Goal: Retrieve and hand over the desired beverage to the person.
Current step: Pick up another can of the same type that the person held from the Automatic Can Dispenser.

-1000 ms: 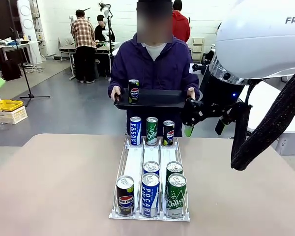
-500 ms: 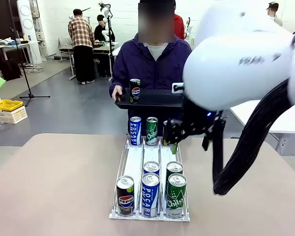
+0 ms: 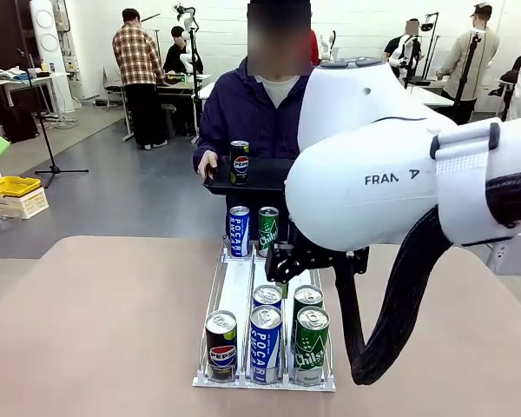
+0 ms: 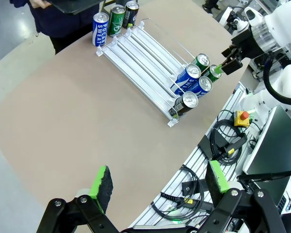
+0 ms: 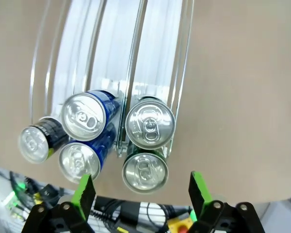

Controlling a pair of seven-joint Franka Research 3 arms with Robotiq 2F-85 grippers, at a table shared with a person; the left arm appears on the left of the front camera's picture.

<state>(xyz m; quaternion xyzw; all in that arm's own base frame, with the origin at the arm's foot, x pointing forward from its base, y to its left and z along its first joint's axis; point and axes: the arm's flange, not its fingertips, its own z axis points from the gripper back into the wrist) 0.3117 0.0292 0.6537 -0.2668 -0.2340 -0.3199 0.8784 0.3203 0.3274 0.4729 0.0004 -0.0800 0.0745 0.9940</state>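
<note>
The person (image 3: 243, 113) stands at the far side holding a black tray (image 3: 256, 176) with one Pepsi can (image 3: 237, 162) on it. On the table, a white rack (image 3: 234, 287) holds cans: Pepsi (image 3: 220, 347), Pocari (image 3: 265, 344) and green Chilsung (image 3: 311, 345) at its near end, more at the far end. My right gripper (image 3: 282, 276) hangs open over the near cans. In the right wrist view, the right gripper (image 5: 140, 194) is above two green cans (image 5: 150, 124), apart from them. My left gripper (image 4: 159, 180) stands open and empty, high over the table's near edge.
A yellow bin (image 3: 13, 187) and a tripod stand on the floor at far left. Other people work at tables behind. Cables and a red stop button (image 4: 242, 115) lie below the table's near edge. Bare tabletop lies on both sides of the rack (image 4: 136, 53).
My right arm has swung in from the far right, leftward and toward the rack's near end. Its open gripper has come down over the front cans. The person and tray stay put.
</note>
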